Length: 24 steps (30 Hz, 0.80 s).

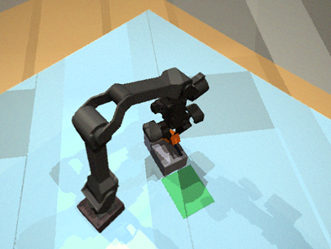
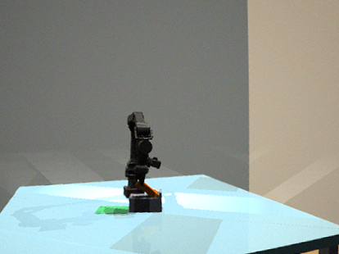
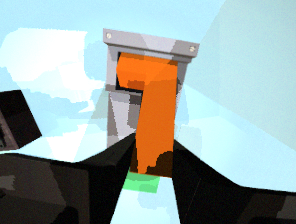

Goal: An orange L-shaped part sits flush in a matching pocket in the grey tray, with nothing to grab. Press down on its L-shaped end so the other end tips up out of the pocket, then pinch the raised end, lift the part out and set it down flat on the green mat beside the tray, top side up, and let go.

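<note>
Operator: "Seen from the top, over the tray point(image 1: 164, 167) point(image 2: 145, 205) point(image 3: 150, 39), my arm point(image 1: 144, 92) point(image 2: 138, 137) reaches down. The green mat point(image 1: 188, 194) point(image 2: 111, 209) point(image 3: 141, 183) lies flat beside the tray, on the pale blue table point(image 1: 252, 170) point(image 2: 69, 246)."

Listener: "What does the exterior view show?"

Operator: "I see the orange part point(image 1: 174, 138) point(image 2: 149, 189) point(image 3: 157, 115) slanting, one end raised above the tray wall, the other down at the tray."

Listener: "And the wrist view? How is the claw?"

Operator: "My gripper point(image 3: 152, 140) is partly closed, its two dark fingers pinching the part's raised straight end, one on each side. Farther off, the L-shaped end is at the pocket, by the tray rim with two pale screws point(image 3: 109, 35)."
</note>
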Available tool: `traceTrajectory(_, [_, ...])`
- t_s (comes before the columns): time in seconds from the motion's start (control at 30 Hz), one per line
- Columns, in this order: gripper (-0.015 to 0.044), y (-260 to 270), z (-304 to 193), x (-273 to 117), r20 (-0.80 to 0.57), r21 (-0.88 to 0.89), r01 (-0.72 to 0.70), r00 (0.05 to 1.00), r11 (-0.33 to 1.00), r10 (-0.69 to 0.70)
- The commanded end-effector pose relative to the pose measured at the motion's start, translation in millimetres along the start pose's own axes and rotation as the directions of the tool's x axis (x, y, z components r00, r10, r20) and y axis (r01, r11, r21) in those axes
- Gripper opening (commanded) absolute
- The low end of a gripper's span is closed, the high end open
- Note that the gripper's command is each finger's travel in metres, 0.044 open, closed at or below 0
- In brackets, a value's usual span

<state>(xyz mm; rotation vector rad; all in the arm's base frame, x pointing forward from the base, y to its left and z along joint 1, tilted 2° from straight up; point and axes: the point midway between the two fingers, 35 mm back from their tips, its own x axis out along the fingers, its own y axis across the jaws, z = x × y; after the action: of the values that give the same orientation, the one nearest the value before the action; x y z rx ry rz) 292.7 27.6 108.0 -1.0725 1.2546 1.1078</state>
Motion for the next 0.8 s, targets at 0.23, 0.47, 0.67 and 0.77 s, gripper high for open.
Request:
traceTrajectory(0.23, [0.0,-0.1,0.8,-18.6,0.005,-0.004,0.001,1.0,1.0,-0.001])
traceTrajectory(0.47, [0.0,-0.1,0.8,-29.4,0.005,-0.004,0.001,1.0,1.0,-0.001])
traceTrajectory(0.67, [0.0,0.1,0.7,-32.2,0.005,-0.004,0.001,1.0,1.0,-0.001])
traceTrajectory(0.77, [0.0,0.2,0.7,-34.8,0.005,-0.004,0.001,1.0,1.0,-0.001])
